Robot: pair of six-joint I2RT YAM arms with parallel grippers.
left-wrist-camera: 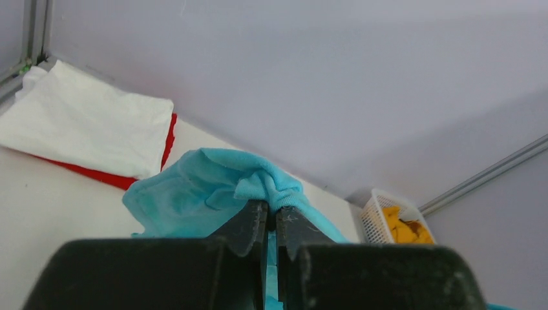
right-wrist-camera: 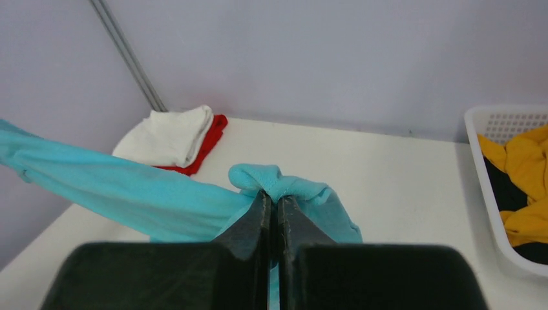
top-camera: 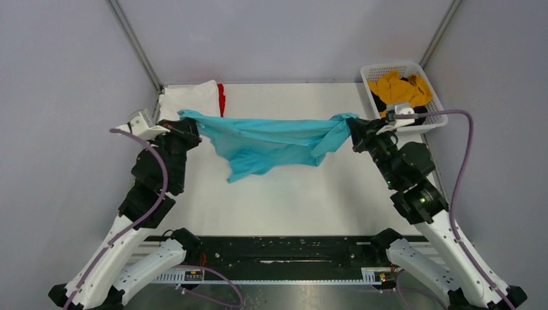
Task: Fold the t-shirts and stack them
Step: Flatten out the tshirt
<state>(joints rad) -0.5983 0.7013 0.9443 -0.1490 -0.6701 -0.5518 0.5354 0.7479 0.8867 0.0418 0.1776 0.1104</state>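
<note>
Your left gripper (top-camera: 192,128) at 9 o'clock and right gripper (top-camera: 353,128) at 3 o'clock are closed on the soft, limp turquoise t-shirt (top-camera: 271,143); hold it by the edges.

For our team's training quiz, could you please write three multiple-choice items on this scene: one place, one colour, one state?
1. Where is the white t-shirt? A) on the floor B) on the red t-shirt, far-left on the table C) on a shelf
2. What colour is the t-shirt between the left hand and right hand? A) turquoise B) mustard C) black
3. The left hand is: A) open B) shut on cloth C) shut, empty
Key: B, it lies on red there; A, the turquoise t-shirt spans both hands; B, its fingers pinch cloth.
</note>
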